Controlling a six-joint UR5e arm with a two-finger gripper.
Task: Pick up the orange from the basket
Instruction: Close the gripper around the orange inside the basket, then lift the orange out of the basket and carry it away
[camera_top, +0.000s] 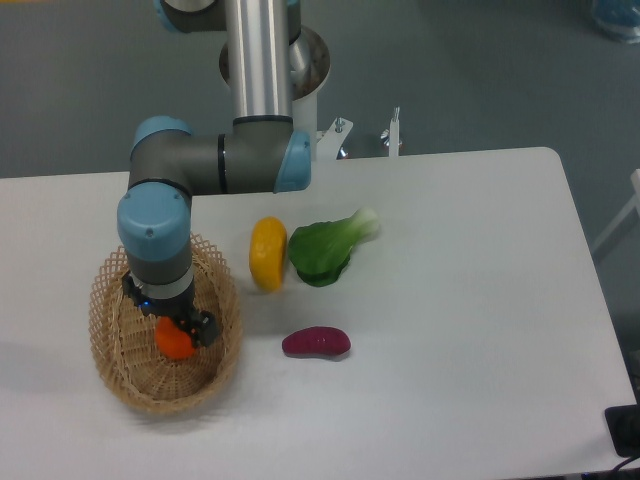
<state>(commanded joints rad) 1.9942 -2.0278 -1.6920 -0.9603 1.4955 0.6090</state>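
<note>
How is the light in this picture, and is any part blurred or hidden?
Fixed camera view: soft, even light, only faint shadows on the white table; the image is slightly soft overall; the end effector covers much of the orange in the basket.

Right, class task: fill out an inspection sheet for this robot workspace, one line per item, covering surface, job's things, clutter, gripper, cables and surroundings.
Surface: white table, bare on its right half.
Job's things: orange lies inside the wicker basket at the table's left front; it is partly hidden by the gripper.
Clutter: yellow oval fruit, green leafy vegetable beside it, purple vegetable in front of them, all on the table outside the basket.
Gripper: gripper is down in the basket right over the orange; its jaws are open.
Cables: a dark cable at the lower right corner.
Surroundings: grey floor behind the table; dark object at the lower right edge.
</note>
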